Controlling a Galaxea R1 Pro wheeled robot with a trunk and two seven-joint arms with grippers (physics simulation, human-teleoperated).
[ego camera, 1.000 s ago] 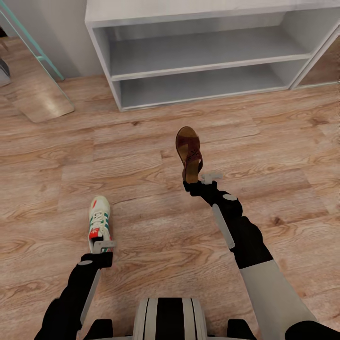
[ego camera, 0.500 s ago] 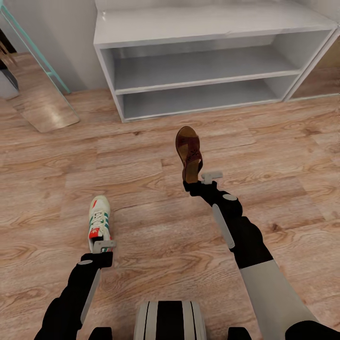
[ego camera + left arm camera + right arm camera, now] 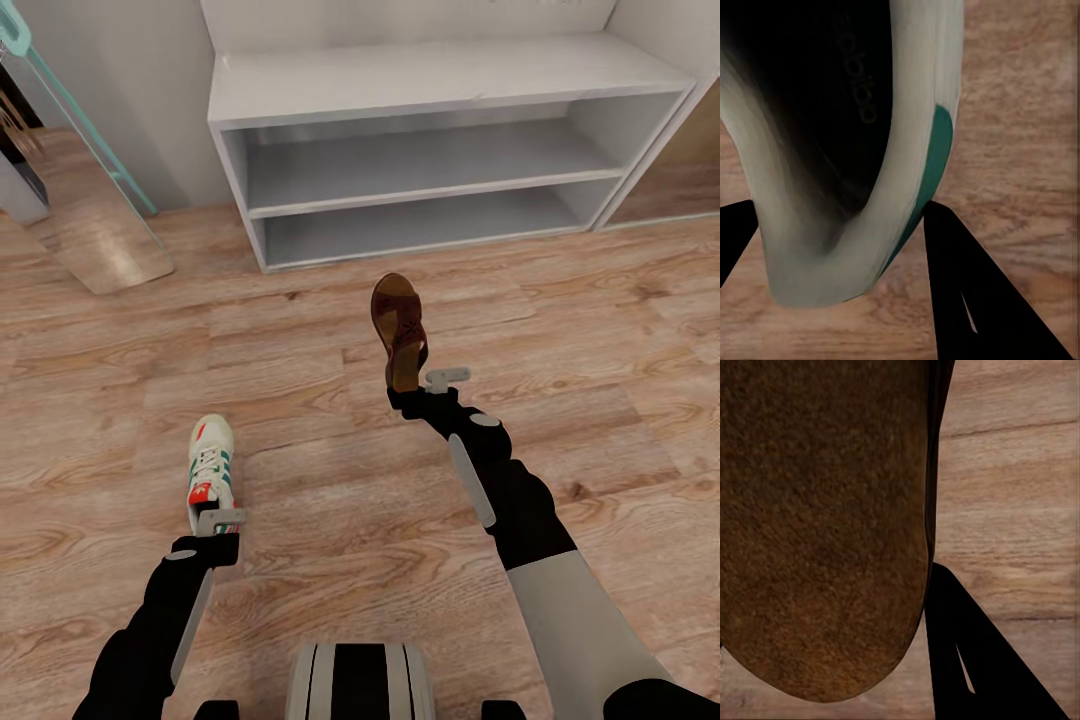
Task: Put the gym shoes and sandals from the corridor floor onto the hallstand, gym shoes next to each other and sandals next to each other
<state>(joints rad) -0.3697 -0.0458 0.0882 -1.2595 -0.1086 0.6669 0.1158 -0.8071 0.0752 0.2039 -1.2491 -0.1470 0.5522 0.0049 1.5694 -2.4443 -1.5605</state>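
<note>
Over corridor floor (image 3: 330, 520), left pincer (image 3: 217, 522) apparently grips gym shoe (image 3: 209, 464), right pincer (image 3: 420, 385) sandal (image 3: 398, 322).

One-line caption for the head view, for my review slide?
Facing the empty hallstand, left gripper holds a gym shoe and right gripper a sandal above the corridor floor.

The hallstand (image 3: 440, 85) is cut off at its right end; a teal-framed mirror (image 3: 60, 90) leaves the frame's left edge.
</note>
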